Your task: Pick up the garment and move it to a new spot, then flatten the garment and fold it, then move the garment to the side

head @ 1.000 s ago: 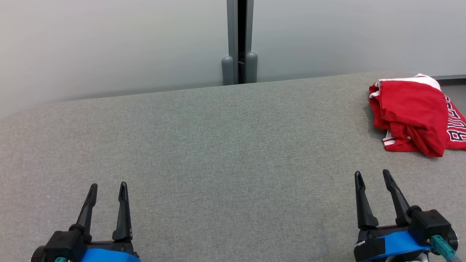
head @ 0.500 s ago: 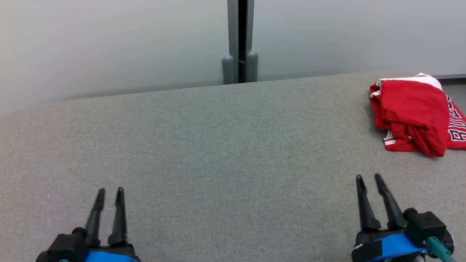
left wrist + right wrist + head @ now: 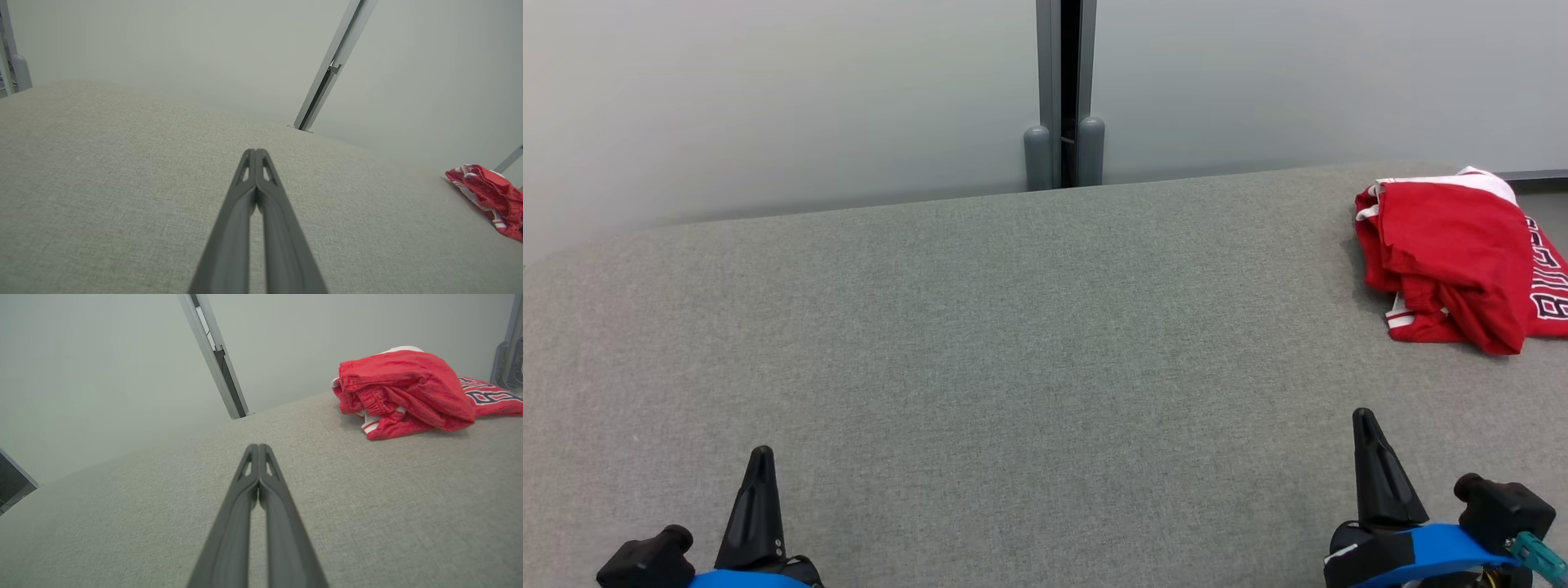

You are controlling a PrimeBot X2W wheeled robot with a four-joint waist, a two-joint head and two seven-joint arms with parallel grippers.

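Left tool: fully closed, its two long dark fingers pressed tip to tip with nothing between them. It sits at 7 o'clock in my head view. Can't tell if the tips touch the surface.

Right tool: same state, clamped flat on itself and gripping nothing, at 5 o'clock.

Under both is the grey fabric-covered table.

Task item is the crumpled red garment with white trim and dark lettering. It lies heaped near the table's far right corner, at 2 o'clock in my head view. It's well apart from the right tool and further still from the left. Right wrist view has it at 2 o'clock, left wrist view at 3 o'clock.

Behind the table are pale grey wall panels and a grey metal post at 12 o'clock.
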